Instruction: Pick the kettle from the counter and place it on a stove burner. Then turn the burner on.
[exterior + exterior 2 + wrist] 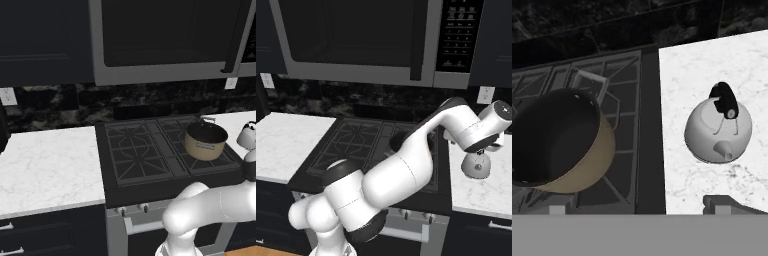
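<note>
Kettle (pixel 718 131) upright on counter (pixel 712 65) | spout faces camera | hand (pixel 637 207) above, grip unclear

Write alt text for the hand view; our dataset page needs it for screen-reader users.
A small white kettle with a dark handle stands on the white marble counter, spout toward the camera, right of a dark gas cooktop. On the cooktop's grates sits a tan pot with a black inside.
</note>
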